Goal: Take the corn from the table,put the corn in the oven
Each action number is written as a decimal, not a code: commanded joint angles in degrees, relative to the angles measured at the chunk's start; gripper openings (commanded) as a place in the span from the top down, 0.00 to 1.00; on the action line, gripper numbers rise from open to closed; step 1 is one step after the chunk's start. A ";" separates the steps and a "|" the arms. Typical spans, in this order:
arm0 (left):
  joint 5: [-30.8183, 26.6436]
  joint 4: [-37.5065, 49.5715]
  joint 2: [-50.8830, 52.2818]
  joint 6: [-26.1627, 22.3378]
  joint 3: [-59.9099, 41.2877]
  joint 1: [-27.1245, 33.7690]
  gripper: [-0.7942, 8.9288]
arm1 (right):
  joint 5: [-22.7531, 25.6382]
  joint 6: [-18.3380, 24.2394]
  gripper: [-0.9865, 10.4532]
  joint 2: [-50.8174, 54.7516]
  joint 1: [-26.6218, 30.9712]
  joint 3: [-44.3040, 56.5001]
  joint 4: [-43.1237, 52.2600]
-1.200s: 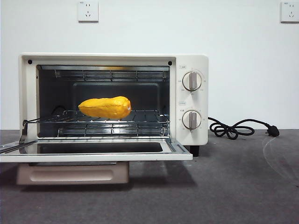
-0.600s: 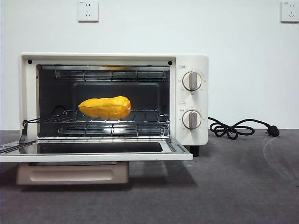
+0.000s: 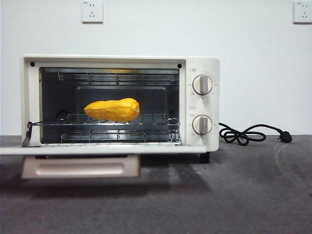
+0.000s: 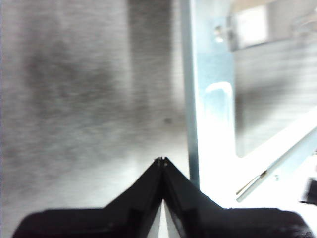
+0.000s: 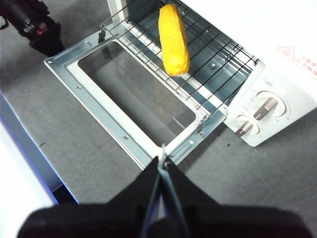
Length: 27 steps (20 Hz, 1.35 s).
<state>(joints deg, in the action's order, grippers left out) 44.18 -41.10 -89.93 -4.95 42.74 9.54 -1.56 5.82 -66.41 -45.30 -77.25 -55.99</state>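
On the flat dark grey worktop [image 3: 253, 195] sits the big cream-white boxy oven [image 3: 119, 61], its door [image 5: 124, 106] folded flat so things can go in. The glossy yellow-orange corn [image 3: 112, 109] lies on the wire rack [image 3: 156, 119], long side running from 9 to 3 o'clock, thin end at 9. Both the left gripper [image 4: 161, 161] and right gripper [image 5: 162, 159] are pressed together, holding nothing.

Yellow-orange corn [image 3: 112, 109], cream-white oven [image 3: 204, 66], dark grey table [image 3: 243, 195].
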 commanded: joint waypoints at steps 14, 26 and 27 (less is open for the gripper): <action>10.23 0.17 5.22 4.68 14.47 3.80 0.93 | -0.17 0.15 0.92 -0.07 0.00 -0.07 0.31; 3.67 2.10 5.22 7.30 23.69 3.76 0.93 | -0.17 0.15 0.92 -0.07 0.00 -0.07 0.79; 2.84 2.29 5.22 7.28 23.67 3.76 0.93 | -0.17 0.13 0.92 -0.07 0.00 -0.07 0.79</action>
<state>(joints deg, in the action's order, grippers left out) 49.06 -40.66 -84.68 2.17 66.11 13.10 -1.54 5.82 -66.41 -45.30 -77.25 -55.64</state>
